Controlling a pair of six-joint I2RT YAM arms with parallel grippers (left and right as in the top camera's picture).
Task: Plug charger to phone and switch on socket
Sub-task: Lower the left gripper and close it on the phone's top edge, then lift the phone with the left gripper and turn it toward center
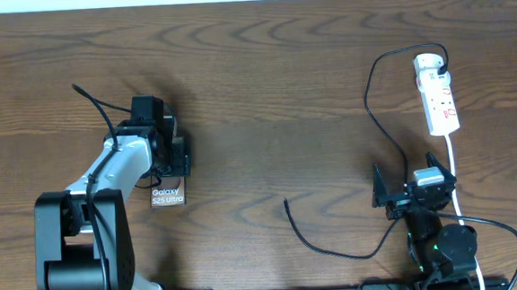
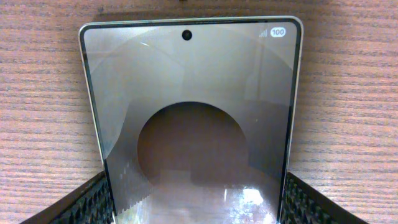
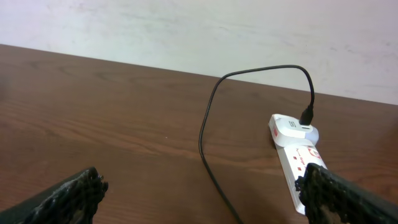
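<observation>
The phone point(image 1: 167, 196), gold-bronze with white "Galaxy" lettering, is at the left of the table. My left gripper point(image 1: 172, 165) is shut on it. In the left wrist view the phone point(image 2: 193, 93) fills the frame and both fingers point(image 2: 196, 208) press its long edges. I cannot tell whether it rests on the table. The white socket point(image 1: 437, 94) lies at the far right. The charger point(image 1: 375, 111) is plugged into its far end and runs to a free plug tip point(image 1: 286, 201). My right gripper point(image 1: 405, 194) is open and empty, near the cable point(image 3: 208, 124) and the socket point(image 3: 295, 152).
The socket's white cord point(image 1: 456, 173) runs down past the right arm toward the front edge. The right arm's base point(image 1: 445, 250) and thick black cables point(image 1: 506, 229) sit at the front right. The left arm's base point(image 1: 80, 246) is at the front left.
</observation>
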